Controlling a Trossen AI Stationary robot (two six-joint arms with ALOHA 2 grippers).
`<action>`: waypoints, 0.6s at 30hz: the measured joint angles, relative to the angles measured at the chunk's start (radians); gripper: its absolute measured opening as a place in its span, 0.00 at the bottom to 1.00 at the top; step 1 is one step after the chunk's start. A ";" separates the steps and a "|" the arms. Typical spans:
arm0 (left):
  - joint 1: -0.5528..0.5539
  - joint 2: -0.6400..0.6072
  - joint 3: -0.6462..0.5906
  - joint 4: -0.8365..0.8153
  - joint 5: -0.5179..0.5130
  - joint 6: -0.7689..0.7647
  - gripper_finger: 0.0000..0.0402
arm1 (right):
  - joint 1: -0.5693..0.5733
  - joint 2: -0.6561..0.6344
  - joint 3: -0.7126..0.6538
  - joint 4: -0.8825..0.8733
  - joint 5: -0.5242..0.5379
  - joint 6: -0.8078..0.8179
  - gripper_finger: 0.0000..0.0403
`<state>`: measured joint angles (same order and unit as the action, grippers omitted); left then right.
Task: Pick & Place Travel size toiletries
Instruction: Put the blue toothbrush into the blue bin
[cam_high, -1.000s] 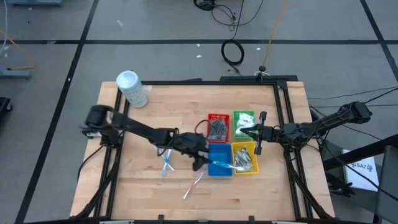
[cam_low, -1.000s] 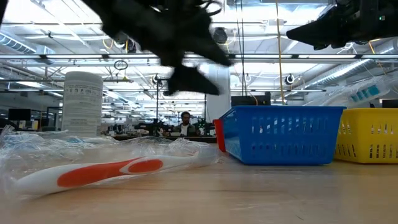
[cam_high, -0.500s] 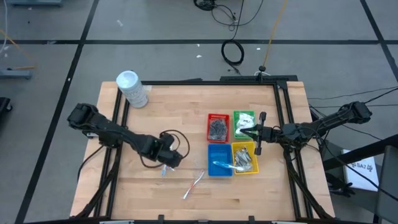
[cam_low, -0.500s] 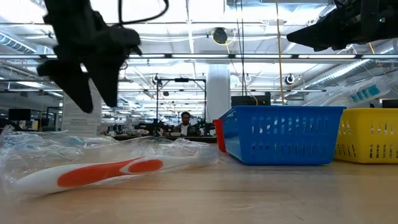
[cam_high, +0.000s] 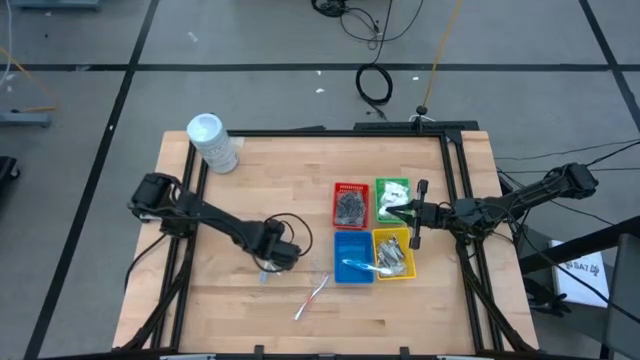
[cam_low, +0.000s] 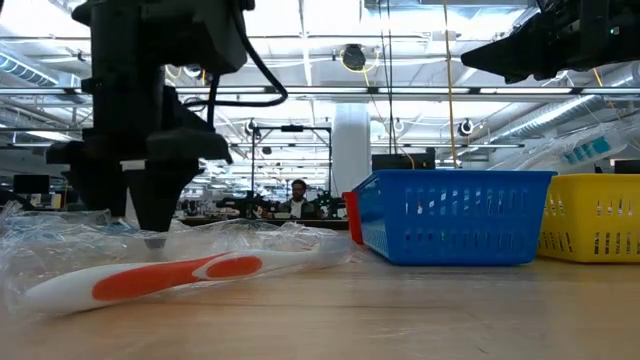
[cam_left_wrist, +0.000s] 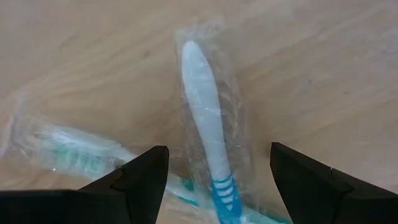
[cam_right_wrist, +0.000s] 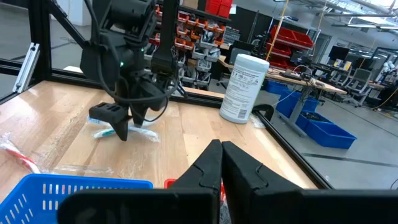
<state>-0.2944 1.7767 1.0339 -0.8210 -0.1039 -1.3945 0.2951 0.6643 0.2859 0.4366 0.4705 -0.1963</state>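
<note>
Two clear-wrapped toothbrushes lie crossed on the wood. One is blue and white (cam_left_wrist: 208, 134), the other green and white (cam_left_wrist: 74, 152); they also show in the high view (cam_high: 266, 270). My left gripper (cam_left_wrist: 217, 149) points down over them, open. Its fingers stand on either side of the blue-and-white one, low above the table (cam_low: 152, 225). An orange-and-white wrapped toothbrush (cam_high: 312, 297) lies nearer the front edge. My right gripper (cam_high: 393, 212) waits shut, level above the trays.
Four small trays stand together right of centre: red (cam_high: 350, 204), green (cam_high: 392, 191), blue (cam_high: 352, 257) with a wrapped toothbrush in it, and yellow (cam_high: 394, 253). A tall white tub (cam_high: 213, 143) stands at the far left corner. Bare wood lies along the front.
My left gripper has gone from beside the blue tray toward the table's left. It has tipped and rolled until it points straight down, and has sunk over the crossed toothbrushes. It has stayed open. The toothbrushes have not moved.
</note>
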 joint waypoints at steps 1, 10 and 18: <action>0.003 0.004 0.000 0.001 0.005 0.000 0.68 | 0.000 0.000 0.000 0.000 0.000 0.000 0.00; 0.017 0.005 0.000 0.011 0.007 0.013 0.58 | 0.000 0.000 0.000 -0.001 0.000 -0.002 0.00; 0.019 0.005 0.000 0.021 -0.063 0.047 0.29 | 0.000 0.000 0.000 -0.001 0.000 -0.002 0.00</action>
<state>-0.2752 1.7813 1.0336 -0.7996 -0.1667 -1.3480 0.2951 0.6643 0.2859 0.4355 0.4703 -0.1982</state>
